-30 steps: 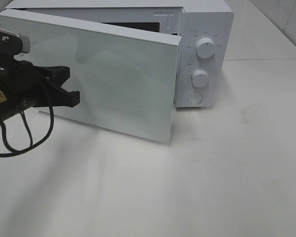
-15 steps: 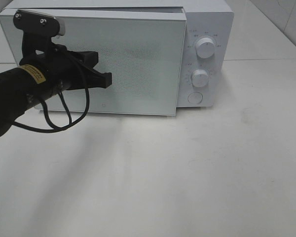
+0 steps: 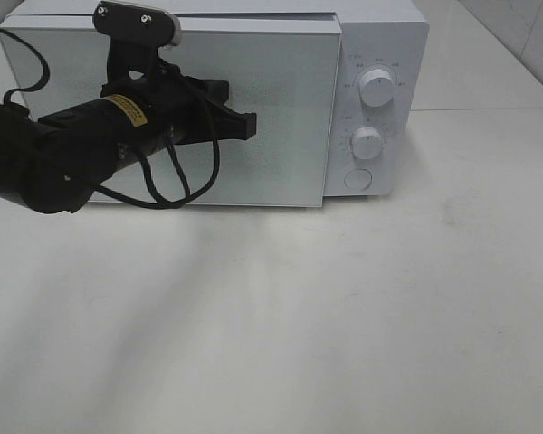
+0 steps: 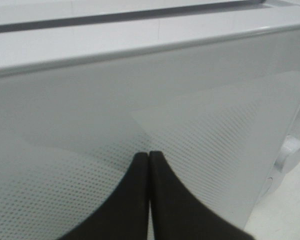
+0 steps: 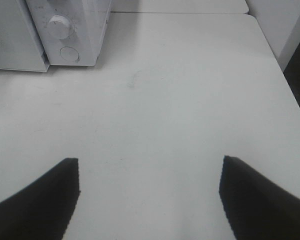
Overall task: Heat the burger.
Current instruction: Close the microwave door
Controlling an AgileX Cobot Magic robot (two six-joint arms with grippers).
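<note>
The microwave [image 3: 380,41] had a smooth white casing, plastic or painted metal, I couldn't tell which. Its door [image 4: 215,125] was glossy and glass-like, with a fine dotted mesh under the sheen. The upper knob [image 3: 376,87] looked like smooth white plastic. The table [image 3: 362,325] was matt white, faintly scuffed. The left gripper [image 4: 149,156] was matt black plastic; behind it sat a shiny yellow label [image 3: 124,108], a black rubbery cable [image 3: 176,185] and a black bracket [image 3: 138,20]. The right gripper [image 5: 149,161] had fingers [image 5: 35,205] of the same dull black.

Wide-spread right hand [image 5: 149,164] over white table [image 5: 180,100], microwave [image 5: 75,30] well apart.
</note>
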